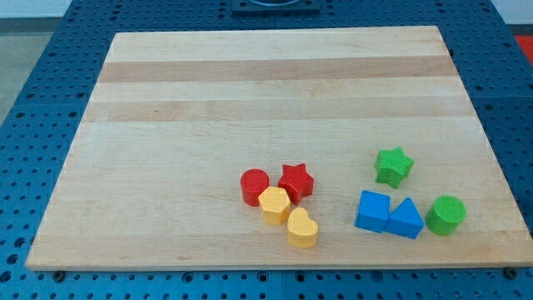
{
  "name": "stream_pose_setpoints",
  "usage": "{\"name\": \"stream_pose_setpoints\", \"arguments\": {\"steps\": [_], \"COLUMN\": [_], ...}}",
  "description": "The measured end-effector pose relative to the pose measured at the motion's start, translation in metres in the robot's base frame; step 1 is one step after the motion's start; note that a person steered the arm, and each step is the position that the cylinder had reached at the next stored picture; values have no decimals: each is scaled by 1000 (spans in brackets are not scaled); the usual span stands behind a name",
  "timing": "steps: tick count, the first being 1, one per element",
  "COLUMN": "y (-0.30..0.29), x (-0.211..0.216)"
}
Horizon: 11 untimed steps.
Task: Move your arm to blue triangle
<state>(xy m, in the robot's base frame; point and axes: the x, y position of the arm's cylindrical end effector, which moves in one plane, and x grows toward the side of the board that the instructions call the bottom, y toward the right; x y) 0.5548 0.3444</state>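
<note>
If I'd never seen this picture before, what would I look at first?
Probably the bright blocks bunched near the view's bottom of the pale wooden board. A red cylinder, red star, yellow hexagon and yellow heart huddle together. To the view's right sit a green star, blue cube, blue triangle and green cylinder. My tip does not show.

Blue triangle, blue cube, green star
</note>
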Motion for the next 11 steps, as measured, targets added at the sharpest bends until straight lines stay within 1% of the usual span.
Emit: {"name": "stream_pose_setpoints", "arguments": {"steps": [1,3,7,11], "y": [-3,-20,-118,-188], "x": [60,62,63,63]}}
